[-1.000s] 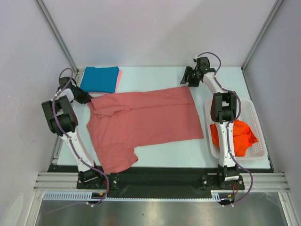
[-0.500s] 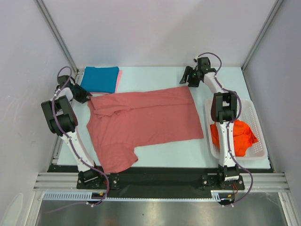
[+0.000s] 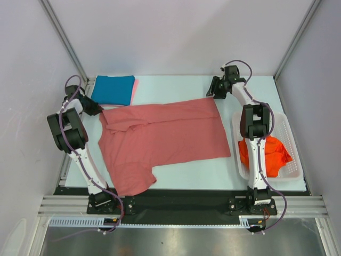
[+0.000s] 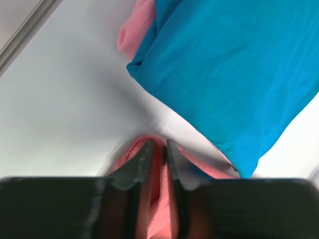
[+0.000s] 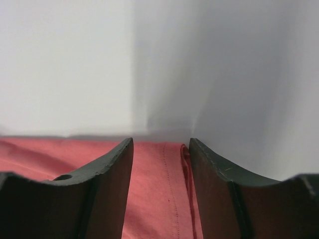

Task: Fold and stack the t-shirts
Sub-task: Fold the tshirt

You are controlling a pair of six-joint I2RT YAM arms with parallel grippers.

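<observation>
Salmon t-shirt (image 3: 165, 133), folded teal t-shirt (image 3: 113, 89), basket (image 3: 287, 133) beside

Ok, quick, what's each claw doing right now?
Left claw: closed on an edge of the salmon shirt.
Right claw: open, straddling that shirt's corner, holding nothing.

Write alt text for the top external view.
A dusty salmon-red cloth t-shirt lies spread on the table, the left gripper and right gripper at its far corners. A folded teal-blue shirt lies far left; orange-red shirts sit in a white lattice basket.
</observation>
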